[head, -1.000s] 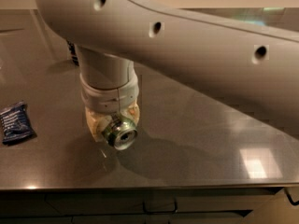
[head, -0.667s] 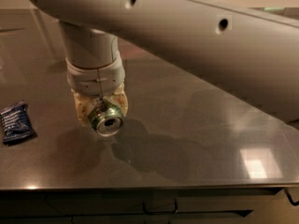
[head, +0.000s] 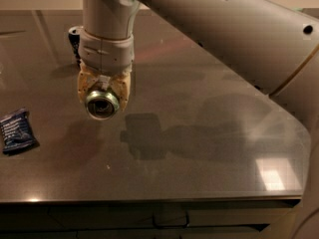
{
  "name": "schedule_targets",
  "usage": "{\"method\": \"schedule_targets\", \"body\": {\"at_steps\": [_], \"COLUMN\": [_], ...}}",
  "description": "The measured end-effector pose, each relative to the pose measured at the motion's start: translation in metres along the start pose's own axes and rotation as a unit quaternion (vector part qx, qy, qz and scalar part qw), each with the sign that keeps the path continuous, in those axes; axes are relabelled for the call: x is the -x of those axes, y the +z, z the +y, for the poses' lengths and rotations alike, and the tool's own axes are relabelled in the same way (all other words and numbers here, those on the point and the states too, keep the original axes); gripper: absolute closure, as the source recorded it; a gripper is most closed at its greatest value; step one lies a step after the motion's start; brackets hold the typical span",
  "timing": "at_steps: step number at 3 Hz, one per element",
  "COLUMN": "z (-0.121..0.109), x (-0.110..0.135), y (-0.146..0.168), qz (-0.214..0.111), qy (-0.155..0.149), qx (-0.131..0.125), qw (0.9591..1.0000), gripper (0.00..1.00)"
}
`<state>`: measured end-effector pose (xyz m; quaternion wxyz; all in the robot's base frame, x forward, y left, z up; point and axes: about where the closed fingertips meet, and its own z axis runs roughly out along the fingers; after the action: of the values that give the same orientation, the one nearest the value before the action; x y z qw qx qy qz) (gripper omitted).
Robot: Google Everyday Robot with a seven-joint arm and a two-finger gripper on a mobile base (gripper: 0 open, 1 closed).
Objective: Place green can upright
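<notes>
My gripper [head: 103, 94] hangs from the big white arm over the left middle of the grey table [head: 199, 148]. It is shut on the green can [head: 102, 104]. The can lies on its side between the fingers [head: 124, 86], with its silver end facing the camera. It is held well above the table surface; its shadow falls to the right on the tabletop. The can's label is mostly hidden by the fingers.
A dark blue can [head: 75, 39] stands upright at the back left, partly behind the wrist. A blue snack packet [head: 17, 131] lies near the left edge. The table's front edge runs along the bottom; the arm crosses the upper right.
The gripper has lifted the green can up and slightly left, away from the table. The dark blue can behind it has come into view.
</notes>
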<state>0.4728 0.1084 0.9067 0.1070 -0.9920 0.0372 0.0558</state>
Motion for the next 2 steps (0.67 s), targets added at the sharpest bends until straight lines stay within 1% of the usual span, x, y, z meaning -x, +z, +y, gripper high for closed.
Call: {"method": "schedule_targets", "body": {"at_steps": [1, 2], "z": [0.005, 0.013], "x": [-0.015, -0.026], "y": [-0.014, -0.031], "qz": [-0.029, -0.045], "qy": [0.139, 0.264], "qx": [-0.069, -0.131], "qw": [0.9875, 0.9546], "gripper": [1.00, 1.00]}}
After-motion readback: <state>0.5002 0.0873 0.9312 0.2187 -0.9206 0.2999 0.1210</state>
